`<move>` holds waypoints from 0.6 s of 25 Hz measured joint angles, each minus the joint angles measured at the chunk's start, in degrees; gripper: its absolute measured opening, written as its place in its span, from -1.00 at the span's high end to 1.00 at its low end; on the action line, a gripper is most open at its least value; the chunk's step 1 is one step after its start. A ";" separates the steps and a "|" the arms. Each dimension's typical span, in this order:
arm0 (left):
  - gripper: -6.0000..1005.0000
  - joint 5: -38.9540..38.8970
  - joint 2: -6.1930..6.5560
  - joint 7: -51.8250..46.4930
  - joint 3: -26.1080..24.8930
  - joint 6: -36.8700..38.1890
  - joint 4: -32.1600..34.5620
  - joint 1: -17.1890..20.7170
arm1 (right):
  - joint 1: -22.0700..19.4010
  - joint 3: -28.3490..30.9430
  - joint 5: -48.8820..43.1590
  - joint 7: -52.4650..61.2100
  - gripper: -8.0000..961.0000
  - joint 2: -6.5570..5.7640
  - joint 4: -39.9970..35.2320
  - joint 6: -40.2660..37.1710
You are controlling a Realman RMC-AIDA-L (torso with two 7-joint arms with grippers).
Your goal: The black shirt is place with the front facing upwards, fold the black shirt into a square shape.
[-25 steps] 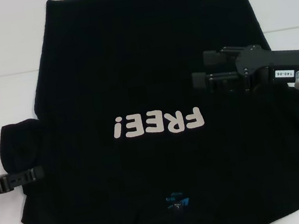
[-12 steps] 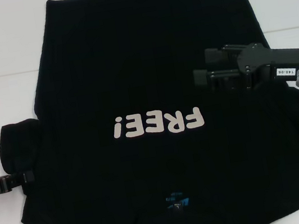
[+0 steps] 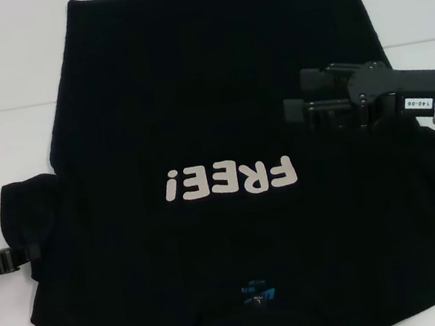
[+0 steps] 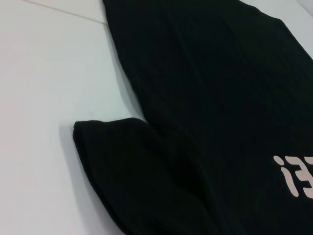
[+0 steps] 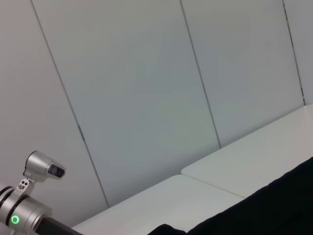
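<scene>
The black shirt (image 3: 214, 89) lies spread flat on the white table, front up, with its pale "FREE!" lettering (image 3: 230, 180) and blue neck label (image 3: 257, 293) nearest me. Its left sleeve (image 3: 30, 209) sticks out sideways and also shows in the left wrist view as a rounded flap (image 4: 127, 166). My left gripper (image 3: 17, 258) sits low at the sleeve's outer edge, near the left border. Over the shirt's right side hovers my right gripper (image 3: 295, 101), held level, open, with nothing between its fingers. A corner of the shirt (image 5: 274, 205) shows in the right wrist view.
The white table (image 3: 0, 148) shows bare on both sides of the shirt and behind it. A grey panelled wall (image 5: 146, 98) stands beyond the table. A silver arm part with a green light (image 5: 22, 213) shows in the right wrist view.
My left gripper has shifted slightly leftward toward the picture's edge, its fingertips still at the sleeve. My right gripper has shifted slightly to the right. The shirt lies as before.
</scene>
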 joint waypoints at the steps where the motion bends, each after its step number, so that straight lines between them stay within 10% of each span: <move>1: 0.69 0.00 -0.02 0.00 -0.01 -0.01 -0.01 -0.02 | -0.01 0.00 0.02 0.00 -0.83 0.00 -0.01 0.00; 15: 0.99 -0.02 0.70 0.08 -0.11 -3.86 0.26 -1.52 | -0.61 0.00 1.31 -1.15 -0.83 0.30 0.52 0.00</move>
